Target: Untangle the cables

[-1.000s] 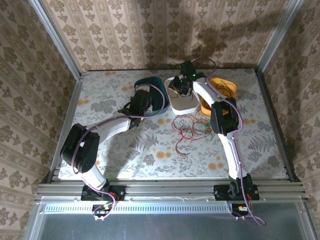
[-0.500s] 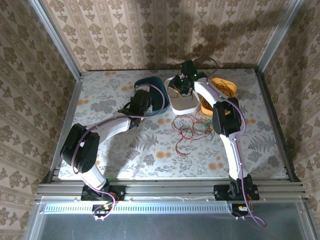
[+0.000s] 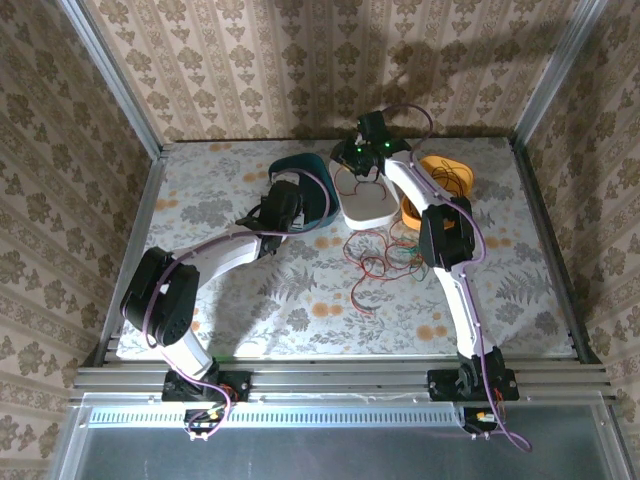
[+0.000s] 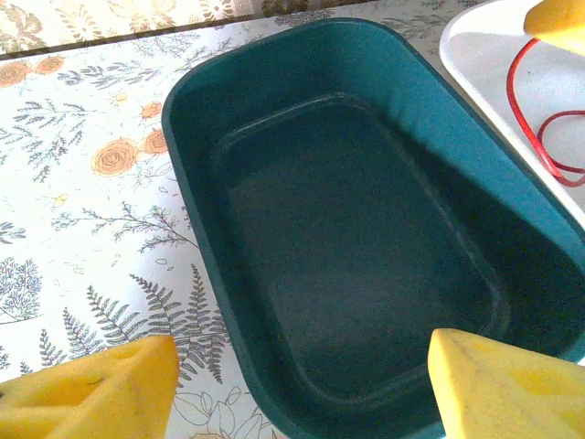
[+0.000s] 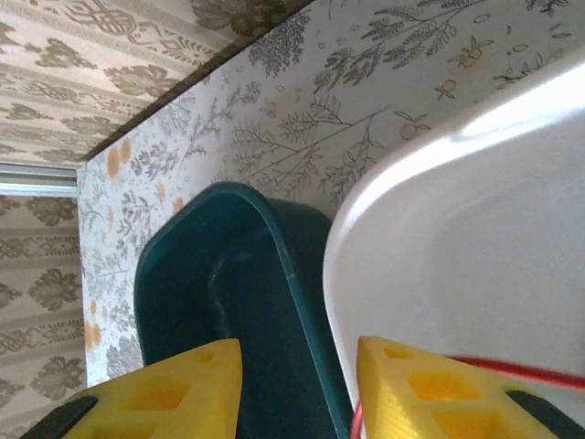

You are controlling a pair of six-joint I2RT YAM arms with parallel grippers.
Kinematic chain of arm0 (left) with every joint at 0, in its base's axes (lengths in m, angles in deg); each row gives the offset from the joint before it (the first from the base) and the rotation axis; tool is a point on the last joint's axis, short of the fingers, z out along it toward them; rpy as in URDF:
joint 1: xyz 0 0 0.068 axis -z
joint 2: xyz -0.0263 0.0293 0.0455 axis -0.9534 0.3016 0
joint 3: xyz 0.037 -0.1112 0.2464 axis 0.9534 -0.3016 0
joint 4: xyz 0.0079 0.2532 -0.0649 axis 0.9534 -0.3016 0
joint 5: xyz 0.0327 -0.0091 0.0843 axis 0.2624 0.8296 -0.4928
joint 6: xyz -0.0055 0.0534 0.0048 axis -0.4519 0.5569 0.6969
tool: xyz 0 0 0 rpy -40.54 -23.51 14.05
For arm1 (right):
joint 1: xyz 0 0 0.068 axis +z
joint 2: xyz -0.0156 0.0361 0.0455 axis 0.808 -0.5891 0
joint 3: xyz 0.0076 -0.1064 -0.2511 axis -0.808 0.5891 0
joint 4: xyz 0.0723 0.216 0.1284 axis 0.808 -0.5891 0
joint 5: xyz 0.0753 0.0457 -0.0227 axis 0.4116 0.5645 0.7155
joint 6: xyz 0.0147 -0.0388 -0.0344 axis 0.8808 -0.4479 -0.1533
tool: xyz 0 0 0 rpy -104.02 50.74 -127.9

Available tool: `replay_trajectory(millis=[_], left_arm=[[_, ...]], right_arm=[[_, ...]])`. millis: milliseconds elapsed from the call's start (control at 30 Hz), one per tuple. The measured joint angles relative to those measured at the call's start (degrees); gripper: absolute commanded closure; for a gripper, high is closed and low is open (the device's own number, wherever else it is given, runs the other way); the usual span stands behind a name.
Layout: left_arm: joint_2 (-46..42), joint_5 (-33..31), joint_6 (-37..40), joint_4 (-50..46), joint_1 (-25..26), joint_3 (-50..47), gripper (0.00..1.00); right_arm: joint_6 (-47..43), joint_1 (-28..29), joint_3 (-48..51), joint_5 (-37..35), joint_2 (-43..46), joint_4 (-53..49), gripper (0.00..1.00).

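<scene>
Two pairs of jaws work at the far side of the worktop [image 3: 220, 200]. The left jaws stand wide apart, holding nothing, right above the teal tub [image 4: 347, 229], whose bare floor lies ahead of their yellow fingertips [image 4: 91, 393]. The white tub [image 5: 475, 210] lies just right of them, with a loop of red cable [image 4: 530, 119] in it. The right jaws stand part-way apart above the neighbouring rims of these two tubs. A red strand runs beside their right-hand finger; whether it touches, I cannot tell. The tangled cables [image 3: 375, 255], red and green, lie on the worktop behind the right jaws, toward the arm bases, near the orange tub [image 3: 448, 170].
</scene>
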Motion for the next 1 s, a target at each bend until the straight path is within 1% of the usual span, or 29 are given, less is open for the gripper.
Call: replay_trajectory(millis=[400,567,800,900,1000], left_arm=[[0.0,0.0,0.0,-0.2,0.0,0.0,0.26],[0.0,0.0,0.0,-0.2,0.0,0.0,0.26],[0.0,0.0,0.0,-0.2,0.0,0.0,0.26],[0.0,0.0,0.0,-0.2,0.0,0.0,0.26],[0.0,0.1,0.0,-0.4,0.0,0.0,0.26]], right_arm=[[-0.2,0.0,3.2,0.0,-0.5,-1.0,0.61],[-0.5,0.0,7.1,-0.1,1.2,-0.9,0.61],[-0.3,0.0,6.9,0.0,1.2,-0.7,0.62],[0.1,0.0,3.6,0.0,0.0,-0.9,0.67],[1.0,0.0,0.2,0.0,-1.4,-0.7,0.85]])
